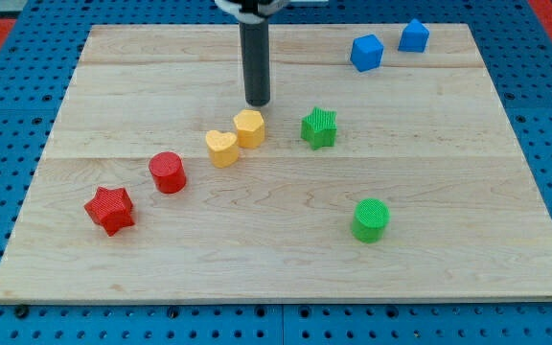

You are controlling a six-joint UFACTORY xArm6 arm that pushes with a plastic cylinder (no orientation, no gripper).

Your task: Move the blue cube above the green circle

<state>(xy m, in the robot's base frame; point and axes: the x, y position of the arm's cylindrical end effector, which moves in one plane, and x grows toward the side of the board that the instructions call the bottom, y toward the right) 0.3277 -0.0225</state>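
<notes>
The blue cube (366, 52) sits near the view's top right on the wooden board (468, 192). The green circle (371, 219), a round cylinder, stands at the lower right of the middle. My tip (258, 102) is at the upper middle of the board, just above the yellow hexagon (249, 127). The tip is well to the left of the blue cube and far up and left of the green circle.
A second blue block (413, 35) with a peaked top sits right of the cube. A green star (319, 126) is right of the yellow hexagon. A yellow heart (221, 148), red cylinder (168, 172) and red star (110, 209) run down to the left.
</notes>
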